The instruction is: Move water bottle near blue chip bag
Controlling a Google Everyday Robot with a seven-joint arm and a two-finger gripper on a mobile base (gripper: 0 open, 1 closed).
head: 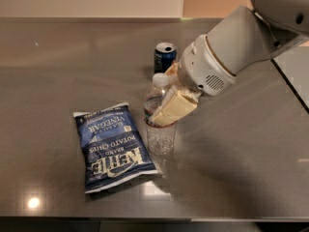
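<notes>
The water bottle (160, 132) stands upright on the table, a clear ribbed bottle with a white cap, just right of the blue chip bag (113, 146). The bag lies flat with white "Kettle" lettering. My gripper (170, 94) reaches in from the upper right and is opening around the bottle's upper half. One cream finger (175, 109) crosses in front of the label band and the other shows behind the bottle's neck. The bottle's base rests on the table, a small gap from the bag's right edge.
A short dark blue soda can (164, 56) stands behind the bottle, close to my wrist. The grey table (241, 168) has its front edge along the bottom of the view. A dark seam runs down the right side.
</notes>
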